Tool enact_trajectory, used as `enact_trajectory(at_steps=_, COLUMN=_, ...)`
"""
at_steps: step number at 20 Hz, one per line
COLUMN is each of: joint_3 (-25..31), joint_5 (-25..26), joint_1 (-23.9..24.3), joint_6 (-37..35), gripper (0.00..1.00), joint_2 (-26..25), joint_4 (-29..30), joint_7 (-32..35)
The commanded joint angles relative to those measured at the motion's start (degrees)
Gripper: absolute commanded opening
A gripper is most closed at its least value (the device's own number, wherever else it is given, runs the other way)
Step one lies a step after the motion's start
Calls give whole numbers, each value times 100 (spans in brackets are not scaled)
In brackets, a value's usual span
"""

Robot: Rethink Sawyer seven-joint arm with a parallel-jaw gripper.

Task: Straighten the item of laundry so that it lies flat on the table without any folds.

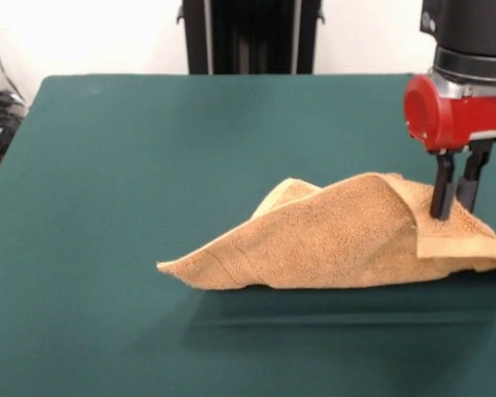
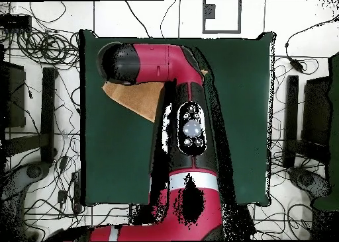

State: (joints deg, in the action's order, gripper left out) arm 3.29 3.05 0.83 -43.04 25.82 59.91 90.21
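The golden-tan towel (image 1: 331, 244) is held partly lifted off the dark green table (image 1: 149, 165), right of centre in the front view. Its right part is raised into a tent and one corner sticks out to the left, raised off the table. A flat woven hem shows at its right end. My gripper (image 1: 453, 203) comes down from the red wrist, and its two black fingers (image 1: 441, 190) are shut on the towel's raised right fold. In the overhead view the arm (image 2: 189, 120) covers the gripper, and only part of the towel (image 2: 136, 97) shows near the table's (image 2: 245, 120) left edge.
The black pedestal (image 1: 252, 33) stands behind the table's far edge. Cables and dark equipment (image 2: 40, 114) lie on the floor all round the table. The towel's right end reaches the picture's right edge in the front view.
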Motion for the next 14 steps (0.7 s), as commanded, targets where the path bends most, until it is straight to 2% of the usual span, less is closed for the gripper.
enact_trajectory(at_steps=1, joint_3=212, joint_5=145, joint_1=-166, joint_6=-196, gripper=0, joint_2=-260, joint_4=281, joint_7=511)
enact_trajectory(at_steps=5, joint_3=255, joint_5=160, joint_1=-165, joint_6=-29, gripper=0, joint_2=-491, joint_4=120, joint_7=537)
enact_trajectory(at_steps=14, joint_3=259, joint_5=198, joint_1=-157, joint_6=215, gripper=0, joint_2=-579, joint_4=171, joint_7=600)
